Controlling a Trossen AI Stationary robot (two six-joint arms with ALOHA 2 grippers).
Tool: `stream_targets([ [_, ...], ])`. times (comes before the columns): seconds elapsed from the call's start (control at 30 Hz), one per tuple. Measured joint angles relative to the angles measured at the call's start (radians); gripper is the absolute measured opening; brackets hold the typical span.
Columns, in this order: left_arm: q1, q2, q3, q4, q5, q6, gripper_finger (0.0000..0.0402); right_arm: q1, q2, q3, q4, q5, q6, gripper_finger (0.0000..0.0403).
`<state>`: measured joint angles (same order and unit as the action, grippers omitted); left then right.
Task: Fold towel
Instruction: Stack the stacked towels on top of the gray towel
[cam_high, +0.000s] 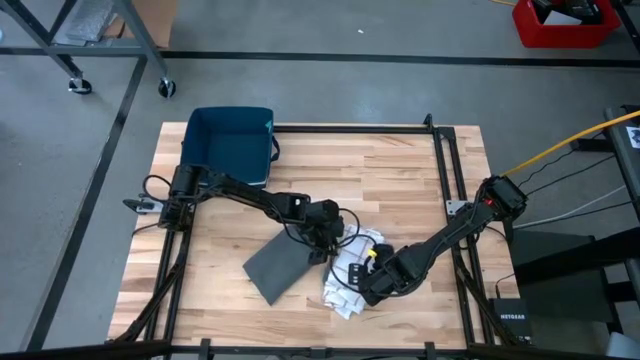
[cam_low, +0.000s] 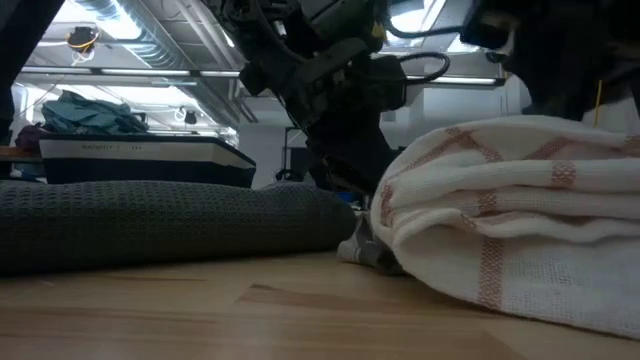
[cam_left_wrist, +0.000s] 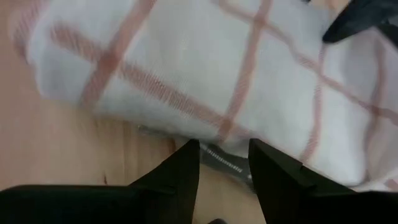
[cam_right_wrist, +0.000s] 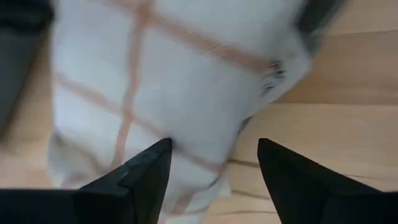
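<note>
My right gripper (cam_right_wrist: 214, 165) hangs low over the near edge of the white towel (cam_high: 352, 272), its 2 fingers (cam_right_wrist: 144, 171) standing wide apart with only bare wood and the towel's hem between them; nothing is held. The towel, white with thin reddish checks, lies bunched in thick soft layers on the table (cam_high: 400, 190), toward the near middle, and a small label shows at 1 corner. Just beside it, my left gripper (cam_left_wrist: 224, 165) points down at the towel's other edge, the fingers (cam_left_wrist: 186, 168) set a narrow gap apart; a thin grey strip shows under the towel edge between them, but I cannot tell whether they pinch it or merely stand over it. On the left side of the towel, touching or nearly touching it, lies a dark grey cloth (cam_high: 280, 265), flat and folded. Farther back, at the table's far left corner, a blue bin (cam_high: 230, 145) sits partly over the edge. Beyond the table, a red crate (cam_high: 565, 22) stands on the floor.
</note>
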<state>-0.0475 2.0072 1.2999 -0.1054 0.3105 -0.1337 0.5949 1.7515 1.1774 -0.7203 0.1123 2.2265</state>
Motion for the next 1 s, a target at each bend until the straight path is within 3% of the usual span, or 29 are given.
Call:
stream_targets([
  [0.27,0.0,0.058,0.0,0.076,0.001,-0.143,0.013,0.0,0.0,-0.055,0.039,0.023,0.098,0.0237],
  [0.6,0.0,0.067,0.0,0.124,0.001,-0.147,0.013,0.0,0.0,-0.182,0.223,0.082,0.099,0.0237],
  [1.0,-0.021,0.147,0.002,0.195,0.135,-0.185,0.0097,-0.006,0.084,-0.223,0.413,0.141,0.096,0.0236],
])
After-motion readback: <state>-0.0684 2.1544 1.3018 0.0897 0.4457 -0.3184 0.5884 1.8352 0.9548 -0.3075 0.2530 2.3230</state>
